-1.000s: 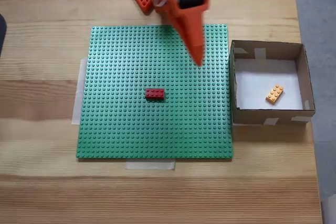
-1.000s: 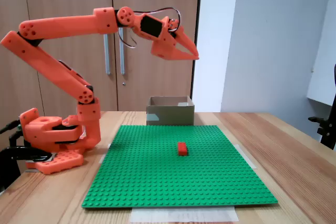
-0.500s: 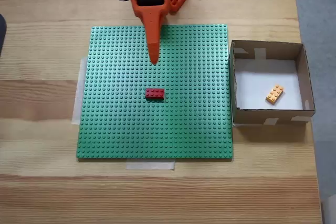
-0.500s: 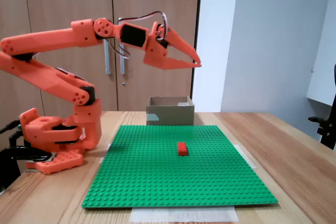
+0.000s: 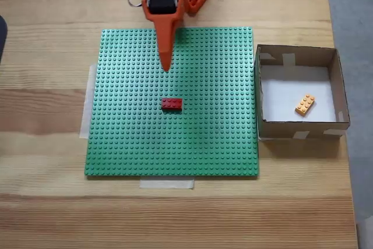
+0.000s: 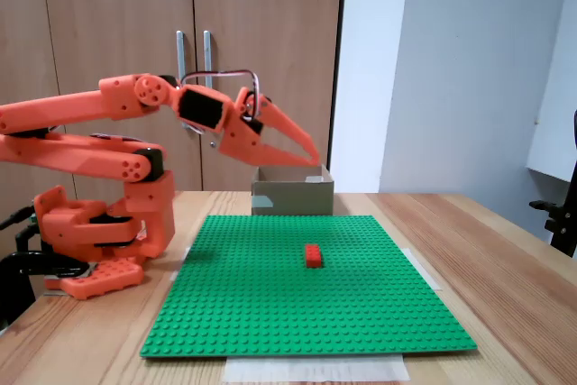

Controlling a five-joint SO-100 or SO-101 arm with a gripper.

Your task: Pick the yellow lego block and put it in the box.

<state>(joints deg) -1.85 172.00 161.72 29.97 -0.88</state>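
Already the yellow lego block (image 5: 305, 104) lies on the white floor of the box (image 5: 297, 127), right of the green baseplate (image 5: 204, 144) in the top-down fixed view. Over the baseplate's far part hangs the orange gripper (image 6: 315, 161), fingers closed and holding nothing. A red brick (image 5: 171, 104) sits near the plate's middle, well apart from the fingertips.

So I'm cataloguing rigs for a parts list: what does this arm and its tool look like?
The arm is bright orange plastic throughout, built of chunky rounded links on a blocky orange base. Black motor blocks sit in the joints, one at the wrist. A thin cable loops above the wrist. The tool is two long orange fingers tapering to points.
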